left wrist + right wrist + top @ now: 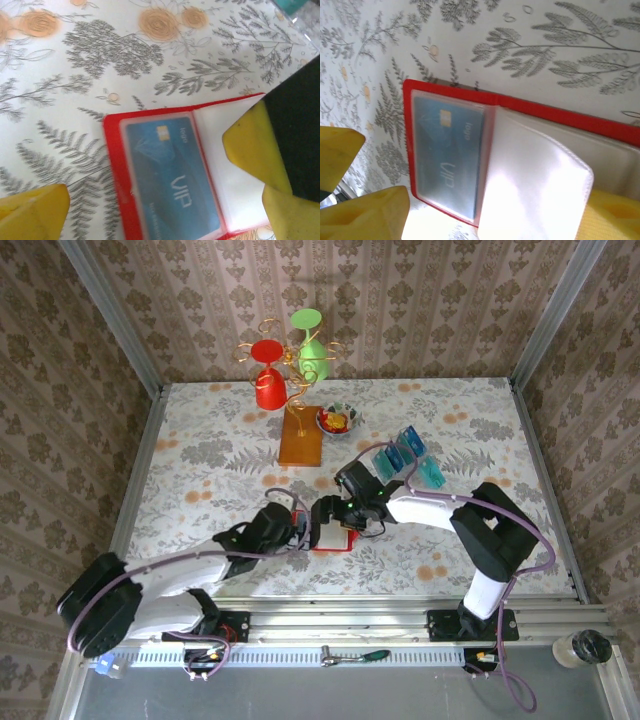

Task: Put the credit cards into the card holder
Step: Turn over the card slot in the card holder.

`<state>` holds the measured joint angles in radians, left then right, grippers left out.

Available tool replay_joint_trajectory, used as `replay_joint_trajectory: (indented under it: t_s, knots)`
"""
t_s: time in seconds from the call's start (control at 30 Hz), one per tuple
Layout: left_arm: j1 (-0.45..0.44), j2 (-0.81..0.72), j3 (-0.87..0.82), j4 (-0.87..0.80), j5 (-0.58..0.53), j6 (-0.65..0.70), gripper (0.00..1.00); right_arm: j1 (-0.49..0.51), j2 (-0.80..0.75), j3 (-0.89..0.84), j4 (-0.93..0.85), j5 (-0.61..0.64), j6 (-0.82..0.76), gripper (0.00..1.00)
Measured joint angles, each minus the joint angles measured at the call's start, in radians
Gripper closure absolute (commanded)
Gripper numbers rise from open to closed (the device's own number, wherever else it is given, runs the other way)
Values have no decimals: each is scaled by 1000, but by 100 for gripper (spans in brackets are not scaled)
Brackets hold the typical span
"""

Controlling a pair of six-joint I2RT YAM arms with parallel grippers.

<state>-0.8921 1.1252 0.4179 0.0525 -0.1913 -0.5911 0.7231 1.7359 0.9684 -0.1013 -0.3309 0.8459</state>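
The red card holder (114,175) lies open on the table (60,100), toward its near edge, with one blue card (170,180) in its pocket, and the left jaws and right jaws stand wide open, gripping nothing, so I fear the free holder may fold shut or slide.

Tight over the card holder (114,170), room to the left
My left gripper (304,530) and right gripper (334,515) crowd each other there. Bare table (200,470) lies far-left, while the cup stand (300,435), bowl (338,420) and clear rack (405,455) block the far middle and right.
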Motion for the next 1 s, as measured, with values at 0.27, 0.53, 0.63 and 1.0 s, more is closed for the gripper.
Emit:
replay_joint_trajectory:
  t_s: [0.27, 0.53, 0.63, 1.0]
  knots:
    - [94, -244, -64, -134, -23, -41, 0, 51, 19, 114, -1, 0, 18, 17]
    - [148, -346, -89, -221, -28, -49, 0, 80, 143, 210, -2, -10, 29, 17]
    - [156, -363, -96, -244, -32, -55, 0, 85, 180, 221, 0, -16, 42, 17]
    - [174, -375, -99, -251, -37, -64, 0, 85, 217, 239, 8, -39, 53, 18]
